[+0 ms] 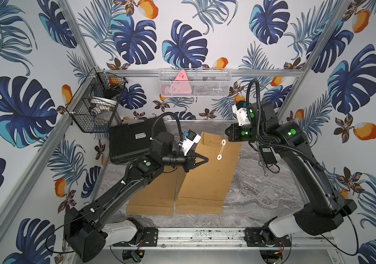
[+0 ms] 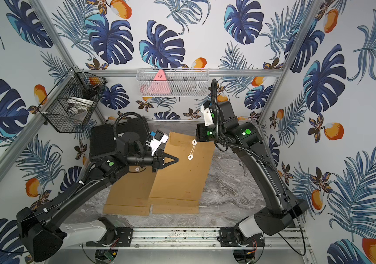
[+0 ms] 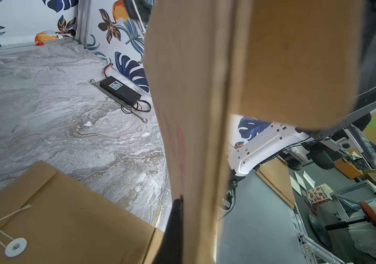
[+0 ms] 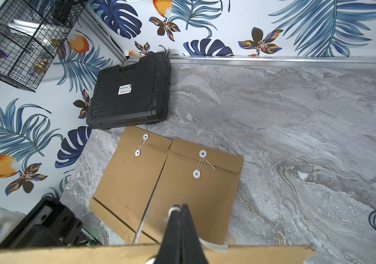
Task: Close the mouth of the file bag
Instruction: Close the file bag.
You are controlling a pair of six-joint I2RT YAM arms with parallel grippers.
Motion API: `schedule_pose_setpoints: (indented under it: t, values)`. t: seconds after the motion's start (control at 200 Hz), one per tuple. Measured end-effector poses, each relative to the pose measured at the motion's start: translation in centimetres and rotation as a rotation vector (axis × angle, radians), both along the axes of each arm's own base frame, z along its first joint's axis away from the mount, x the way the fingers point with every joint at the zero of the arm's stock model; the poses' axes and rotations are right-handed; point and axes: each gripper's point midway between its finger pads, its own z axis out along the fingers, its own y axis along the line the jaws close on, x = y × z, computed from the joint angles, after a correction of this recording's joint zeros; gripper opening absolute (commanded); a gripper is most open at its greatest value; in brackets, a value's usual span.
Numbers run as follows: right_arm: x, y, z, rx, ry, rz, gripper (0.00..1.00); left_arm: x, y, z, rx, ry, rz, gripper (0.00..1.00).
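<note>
A brown paper file bag hangs tilted above the table, with two white button discs, one high and one lower, joined by a thin string. My left gripper is shut on the bag's left edge. In the left wrist view the bag stands across the frame against one dark finger; the other finger is hidden behind the paper. My right gripper is shut just above the upper disc, with a bit of white string pinched at its tip. The bag's edge crosses below it.
Two more brown file bags lie flat side by side on the marble table, under the lifted one. A black case sits at the back left, a black adapter with wires at the right. Wire baskets hang on the walls.
</note>
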Motion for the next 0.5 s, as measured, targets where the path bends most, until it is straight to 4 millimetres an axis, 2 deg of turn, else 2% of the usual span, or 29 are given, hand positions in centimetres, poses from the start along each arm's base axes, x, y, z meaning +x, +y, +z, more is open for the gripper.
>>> schedule_pose_setpoints:
  t: [0.085, 0.295, 0.495]
  values:
    - [-0.5, 1.0, 0.1, -0.005, -0.001, 0.026, 0.00, 0.1, 0.0, -0.1, 0.002, 0.001, 0.004, 0.00]
    - [-1.6, 2.0, 0.3, -0.033, -0.016, 0.046, 0.00, 0.4, 0.1, -0.3, 0.010, 0.001, 0.025, 0.00]
    - [-2.6, 1.0, 0.2, -0.094, -0.053, 0.005, 0.00, 2.5, 1.6, -1.1, 0.030, 0.040, 0.131, 0.00]
